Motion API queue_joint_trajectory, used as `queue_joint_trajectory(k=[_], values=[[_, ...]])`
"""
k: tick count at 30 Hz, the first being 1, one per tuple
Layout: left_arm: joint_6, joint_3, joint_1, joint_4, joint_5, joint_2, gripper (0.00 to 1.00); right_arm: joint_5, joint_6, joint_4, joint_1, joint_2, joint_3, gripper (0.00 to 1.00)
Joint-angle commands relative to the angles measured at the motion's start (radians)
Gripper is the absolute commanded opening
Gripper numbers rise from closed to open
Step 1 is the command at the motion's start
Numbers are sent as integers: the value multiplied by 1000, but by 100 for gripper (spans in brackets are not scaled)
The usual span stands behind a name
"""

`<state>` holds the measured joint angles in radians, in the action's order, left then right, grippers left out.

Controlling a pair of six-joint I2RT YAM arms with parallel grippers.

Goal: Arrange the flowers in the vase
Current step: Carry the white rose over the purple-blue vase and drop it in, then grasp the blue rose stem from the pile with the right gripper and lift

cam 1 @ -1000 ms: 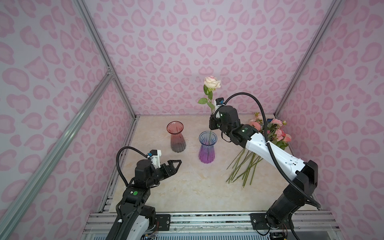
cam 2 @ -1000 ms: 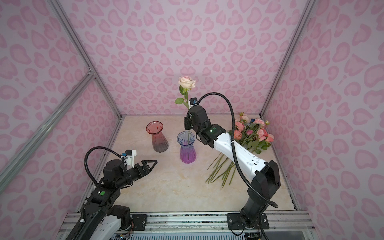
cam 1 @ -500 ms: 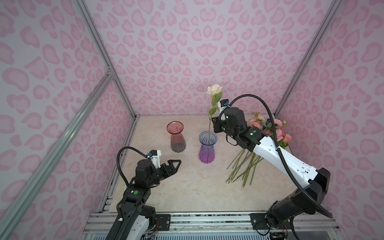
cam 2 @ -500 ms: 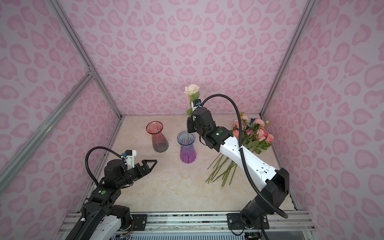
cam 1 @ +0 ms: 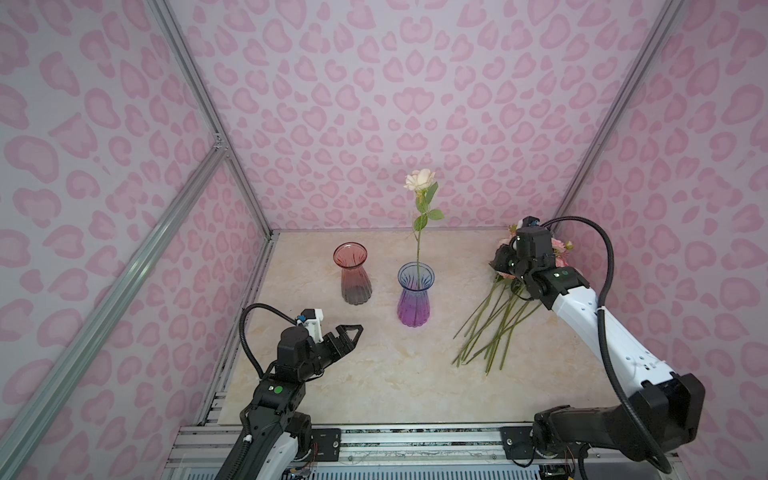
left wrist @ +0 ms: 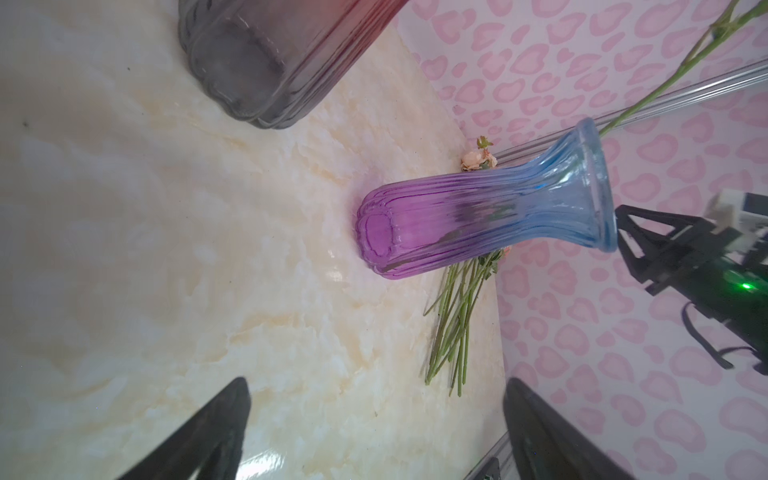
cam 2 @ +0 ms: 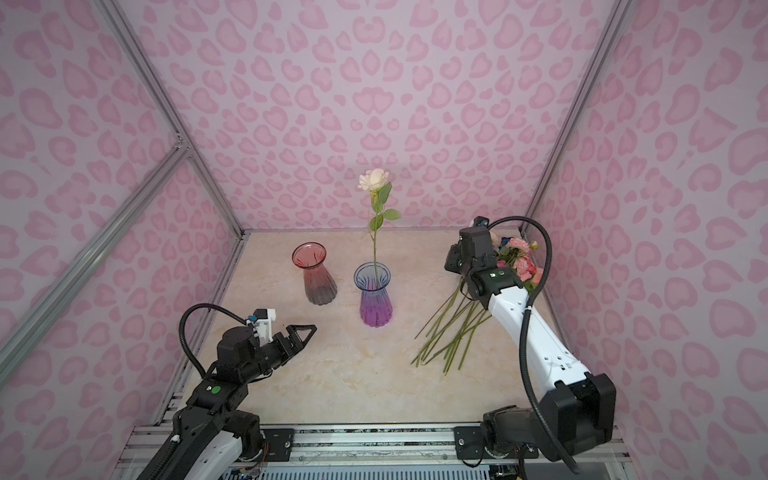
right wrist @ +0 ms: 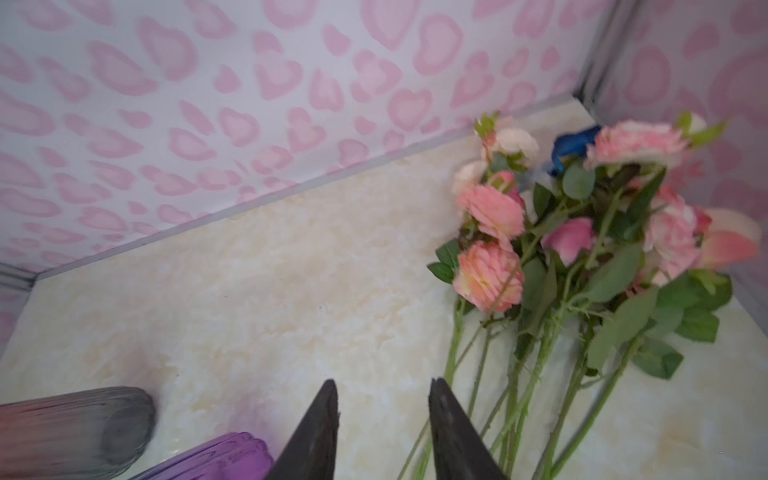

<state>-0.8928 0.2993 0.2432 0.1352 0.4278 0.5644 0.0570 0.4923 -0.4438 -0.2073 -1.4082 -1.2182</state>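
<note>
The right claw (right wrist: 382, 381) is hanging partly open. A clear gap is showing between its two dark fingers (right wrist: 316, 432), and it is gripping nothing and touching nothing. In both top views it (cam 1: 500, 262) (cam 2: 452, 259) is hovering at the far right, above the flowers (cam 2: 524, 265). In the right wrist view its tips are pointing down at bare tabletop (cam 1: 395, 382) just left of the stems.

The flowers (right wrist: 490, 274) are lying in a loose pile on the tabletop. Their pink and peach heads and one blue head (right wrist: 575, 145) are crowding the far right corner, and the green stems are fanning out toward the near middle. In the top views the right arm is covering part of the pile.

One cream rose (cam 1: 420, 180) (cam 2: 374, 179) is standing in the purple vase (cam 1: 415, 297) (cam 2: 375, 297) (left wrist: 478, 224) at mid-tabletop. Its stem is running nearly upright out of the rim, its head is sitting well above it, and it is clear of both claws. The red vase (cam 1: 352, 274) (cam 2: 314, 274) is standing empty just left of the purple one and slightly farther back.

The left claw (cam 1: 349, 332) (cam 2: 303, 332) (left wrist: 376, 380) is hanging wide open at the near left, low over the tabletop. It is holding nothing and is pointing toward the two vases, well apart from them.
</note>
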Motion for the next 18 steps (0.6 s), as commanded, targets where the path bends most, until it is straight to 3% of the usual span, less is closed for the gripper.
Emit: queue_joint_trajectory(k=[1, 8, 18], values=[[-31, -5, 32, -112, -39, 5, 96, -179, 88, -24, 68, -119, 6, 37], [-19, -30, 54, -106, -22, 37, 96, -219, 193, -2, 106, -358, -41, 35], [0, -46, 55, -71, -52, -30, 97, -141, 240, 1, 121, -362, -8, 34]])
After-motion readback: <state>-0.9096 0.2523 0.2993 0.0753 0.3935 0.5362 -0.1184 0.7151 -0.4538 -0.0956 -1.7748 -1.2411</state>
